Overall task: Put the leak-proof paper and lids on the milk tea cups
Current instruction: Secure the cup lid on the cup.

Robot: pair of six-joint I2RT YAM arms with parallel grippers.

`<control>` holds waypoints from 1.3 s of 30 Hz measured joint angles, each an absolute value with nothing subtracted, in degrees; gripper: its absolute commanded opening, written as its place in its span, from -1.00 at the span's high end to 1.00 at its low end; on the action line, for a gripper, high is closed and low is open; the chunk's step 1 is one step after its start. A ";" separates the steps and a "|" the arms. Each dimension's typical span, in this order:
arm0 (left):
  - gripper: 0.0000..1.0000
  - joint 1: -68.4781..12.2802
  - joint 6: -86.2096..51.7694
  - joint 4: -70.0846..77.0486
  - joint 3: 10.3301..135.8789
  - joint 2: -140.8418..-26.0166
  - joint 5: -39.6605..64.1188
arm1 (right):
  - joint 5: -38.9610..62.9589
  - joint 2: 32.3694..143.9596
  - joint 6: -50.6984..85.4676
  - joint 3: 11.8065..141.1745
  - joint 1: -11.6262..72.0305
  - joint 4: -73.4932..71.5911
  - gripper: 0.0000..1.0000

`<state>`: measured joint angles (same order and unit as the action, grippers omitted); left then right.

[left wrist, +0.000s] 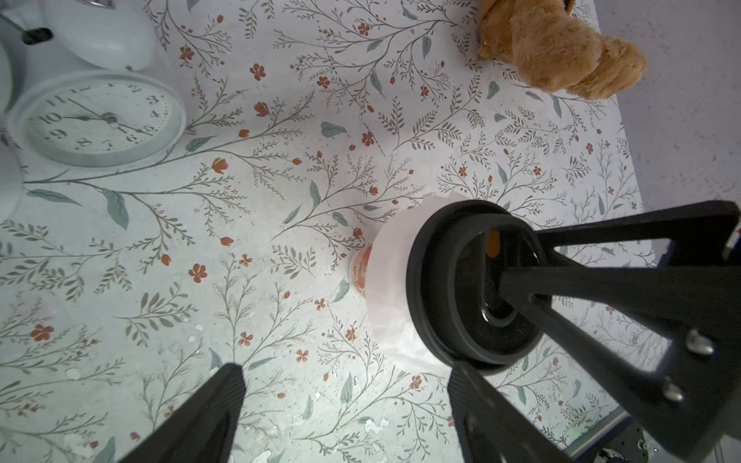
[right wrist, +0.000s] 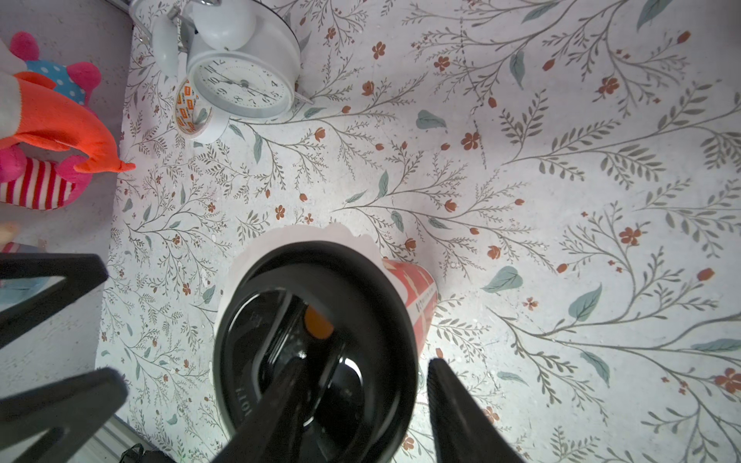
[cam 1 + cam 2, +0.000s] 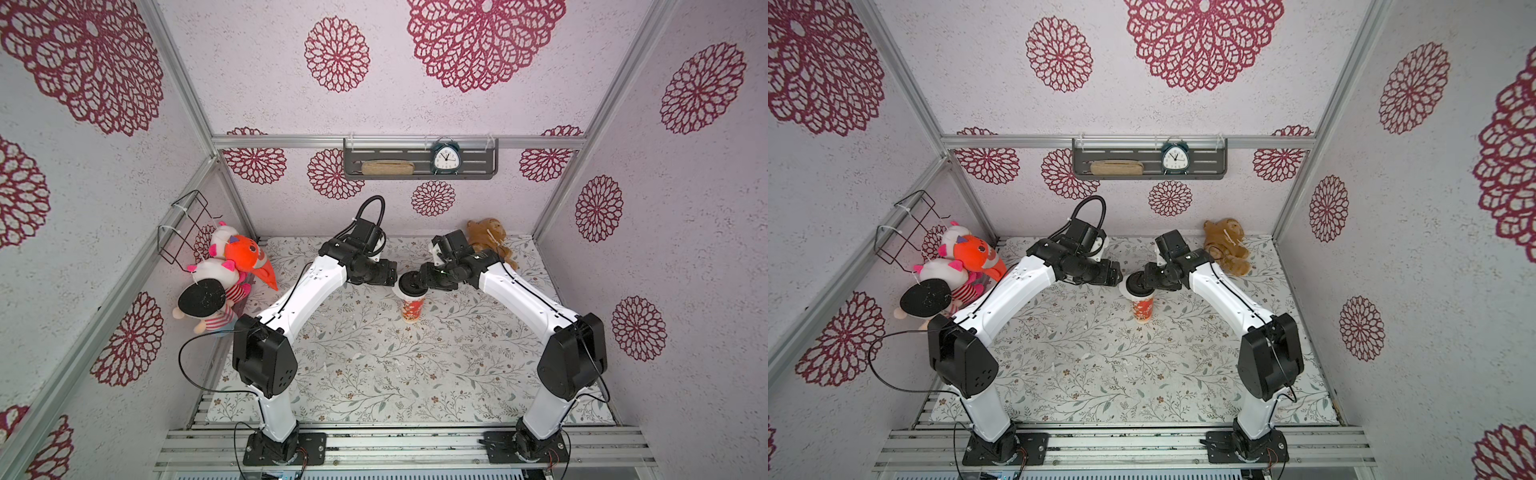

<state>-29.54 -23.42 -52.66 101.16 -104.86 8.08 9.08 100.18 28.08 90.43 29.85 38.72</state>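
The cup (image 3: 412, 311) carries paper (image 1: 385, 280) under a black lid (image 1: 437, 288); right claw (image 2: 365, 361) stands part open at its rim, left claw (image 1: 345, 366) gapes empty.

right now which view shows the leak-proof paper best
Left wrist: the leak-proof paper shows as a broad band under the black lid. Right wrist catches only its edge; both top views, a thin fringe.

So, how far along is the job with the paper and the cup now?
Done: paper lies over the cup rim. In hand: nothing; right jaws stand part open at the black lid on top of it. Left jaws stand open beside the cup, empty. Remaining, likely: press the lid down.
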 measured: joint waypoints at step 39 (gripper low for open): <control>-0.46 -29.63 -26.61 -49.06 98.50 -108.77 12.40 | 9.23 98.52 27.46 88.14 30.11 38.15 0.00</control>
